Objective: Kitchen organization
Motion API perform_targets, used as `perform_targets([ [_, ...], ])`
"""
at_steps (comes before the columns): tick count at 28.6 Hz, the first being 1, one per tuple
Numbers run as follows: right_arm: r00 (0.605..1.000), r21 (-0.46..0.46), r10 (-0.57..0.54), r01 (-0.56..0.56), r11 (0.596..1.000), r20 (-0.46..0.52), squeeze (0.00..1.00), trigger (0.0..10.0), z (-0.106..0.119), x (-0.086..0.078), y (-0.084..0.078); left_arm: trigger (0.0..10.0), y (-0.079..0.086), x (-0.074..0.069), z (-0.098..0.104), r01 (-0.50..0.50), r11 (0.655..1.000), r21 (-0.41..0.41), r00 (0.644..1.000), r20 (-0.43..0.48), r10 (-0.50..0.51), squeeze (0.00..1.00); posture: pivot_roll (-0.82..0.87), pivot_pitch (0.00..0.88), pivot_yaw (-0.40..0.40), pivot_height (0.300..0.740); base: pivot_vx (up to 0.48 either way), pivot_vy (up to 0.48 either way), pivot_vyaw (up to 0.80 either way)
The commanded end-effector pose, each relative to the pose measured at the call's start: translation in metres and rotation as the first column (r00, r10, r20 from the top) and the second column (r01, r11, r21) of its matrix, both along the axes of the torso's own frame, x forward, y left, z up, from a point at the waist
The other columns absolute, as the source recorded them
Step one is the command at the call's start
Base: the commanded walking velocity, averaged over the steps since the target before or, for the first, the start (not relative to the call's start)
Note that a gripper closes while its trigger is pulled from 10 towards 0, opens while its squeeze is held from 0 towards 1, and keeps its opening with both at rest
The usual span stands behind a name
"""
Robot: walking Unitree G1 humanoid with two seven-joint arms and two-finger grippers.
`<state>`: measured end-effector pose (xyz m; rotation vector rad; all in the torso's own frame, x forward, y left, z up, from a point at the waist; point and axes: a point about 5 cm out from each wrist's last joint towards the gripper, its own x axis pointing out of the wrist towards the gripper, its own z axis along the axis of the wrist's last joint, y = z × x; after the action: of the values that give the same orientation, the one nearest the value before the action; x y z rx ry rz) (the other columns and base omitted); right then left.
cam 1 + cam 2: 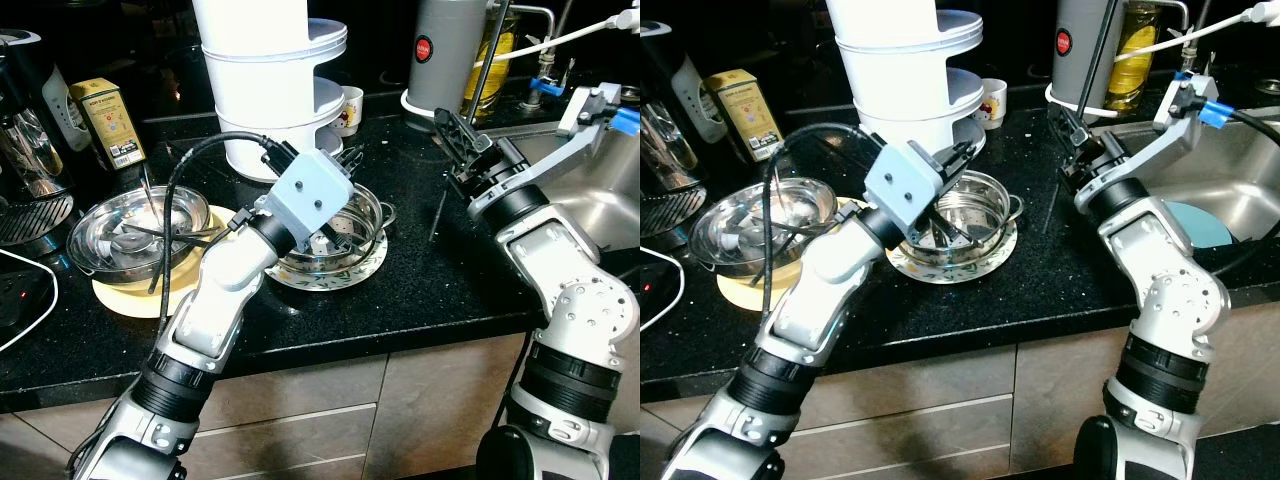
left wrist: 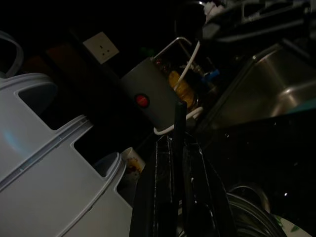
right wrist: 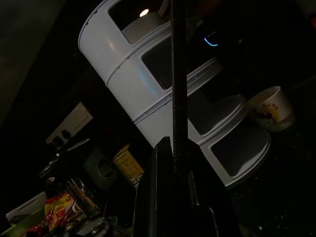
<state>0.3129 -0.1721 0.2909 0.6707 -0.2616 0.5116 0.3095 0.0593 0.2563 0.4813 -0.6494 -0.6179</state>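
Your left gripper [image 1: 345, 160] clamped on a thin rod [image 2: 178, 133] over the pot [image 1: 975, 205], your right gripper [image 1: 452, 128] pinched a long rod [image 1: 490, 55] beside the sink [image 1: 1230, 165]

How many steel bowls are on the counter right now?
2. One steel bowl sits on the cream plate at the left, holding utensils. The other bowl sits on the patterned plate, under the left gripper. More may be hidden.
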Motion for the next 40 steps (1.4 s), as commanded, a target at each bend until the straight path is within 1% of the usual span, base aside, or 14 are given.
perform_targets([
  [1,1.000,-0.001,0.004,-0.004,1.000,-0.002,0.00,10.0,-0.001,0.000,0.002,3.6,0.007,0.008,-0.024,-0.052,0.996,0.073,0.994,-0.092,0.059,0.00,-0.07,0.000,0.038,0.740,0.000,0.000,0.00],
  [5,1.000,-0.003,0.004,-0.004,1.000,-0.002,0.00,10.0,-0.002,0.000,0.002,4.7,0.005,0.008,-0.031,-0.041,0.994,0.104,0.993,-0.105,0.052,0.00,-0.07,0.000,0.037,0.740,0.000,0.000,0.00],
  [6,1.000,-0.003,0.004,-0.004,1.000,-0.002,0.00,10.0,-0.001,0.000,0.002,9.2,0.004,0.008,-0.035,-0.029,0.994,0.109,0.991,-0.126,0.043,0.00,-0.07,0.000,0.037,0.740,0.000,0.000,0.00],
  [11,1.000,-0.007,0.004,-0.004,1.000,-0.003,0.00,10.0,-0.002,-0.001,0.001,10.0,0.000,0.006,-0.052,0.024,0.990,0.142,0.977,-0.213,0.007,0.03,-0.07,0.000,0.037,0.740,0.000,0.000,0.00],
  [12,1.000,-0.007,0.004,-0.004,1.000,-0.003,0.00,10.0,-0.002,-0.001,0.002,10.0,-0.001,0.006,-0.056,0.036,0.988,0.147,0.973,-0.233,-0.001,0.24,-0.07,0.000,0.039,0.740,0.000,0.000,0.00],
  [13,1.000,-0.007,0.005,-0.005,1.000,-0.004,0.00,10.0,-0.002,-0.001,0.002,10.0,-0.002,0.005,-0.058,0.042,0.988,0.147,0.970,-0.242,-0.005,0.88,-0.07,0.000,0.038,0.740,0.000,0.000,0.00],
  [14,1.000,-0.008,0.006,-0.006,1.000,-0.004,0.00,10.0,-0.002,-0.001,0.002,10.0,-0.002,0.005,-0.058,0.042,0.988,0.147,0.970,-0.243,-0.005,1.00,-0.07,0.000,0.037,0.740,0.000,0.000,0.00],
  [17,1.000,-0.009,0.007,-0.007,1.000,-0.005,0.00,10.0,-0.002,-0.001,0.002,10.0,-0.001,0.006,-0.056,0.021,0.989,0.144,0.974,-0.227,0.012,1.00,-0.07,0.000,0.037,0.740,0.000,0.000,0.00],
  [20,1.000,-0.009,0.007,-0.007,1.000,-0.007,0.00,10.0,-0.002,0.000,0.002,10.0,0.001,0.008,-0.053,-0.001,0.990,0.141,0.976,-0.214,0.032,0.65,-0.07,0.000,0.036,0.740,0.000,0.000,0.00],
  [22,1.000,-0.009,0.007,-0.007,1.000,-0.007,0.00,10.0,-0.002,0.000,0.002,10.0,0.001,0.008,-0.053,-0.001,0.990,0.141,0.976,-0.214,0.032,0.65,-0.07,0.000,0.036,0.740,0.000,0.000,0.00],
  [23,1.000,-0.009,0.007,-0.007,1.000,-0.007,0.00,10.0,-0.002,0.000,0.002,10.0,0.002,0.009,-0.053,-0.004,0.990,0.140,0.976,-0.214,0.034,0.12,-0.07,0.000,0.037,0.740,0.000,0.000,0.00],
  [25,1.000,-0.009,0.008,-0.008,1.000,-0.008,0.00,10.0,-0.003,0.000,0.002,10.0,0.005,0.009,-0.051,-0.007,0.991,0.133,0.976,-0.215,0.035,0.00,-0.07,0.000,0.037,0.740,0.000,0.000,0.00],
  [37,1.000,-0.008,0.012,-0.012,1.000,-0.009,0.00,10.0,-0.003,0.000,0.003,10.0,0.009,0.009,-0.038,-0.004,0.996,0.088,0.980,-0.199,0.022,0.00,-0.07,0.000,0.036,0.740,0.000,0.000,0.00],
  [40,1.000,-0.009,0.011,-0.011,1.000,-0.009,0.00,10.0,-0.003,0.000,0.003,10.0,0.004,0.004,-0.028,0.053,0.998,-0.016,0.972,-0.228,-0.055,0.00,-0.07,0.000,0.035,0.740,0.000,0.000,0.00],
])
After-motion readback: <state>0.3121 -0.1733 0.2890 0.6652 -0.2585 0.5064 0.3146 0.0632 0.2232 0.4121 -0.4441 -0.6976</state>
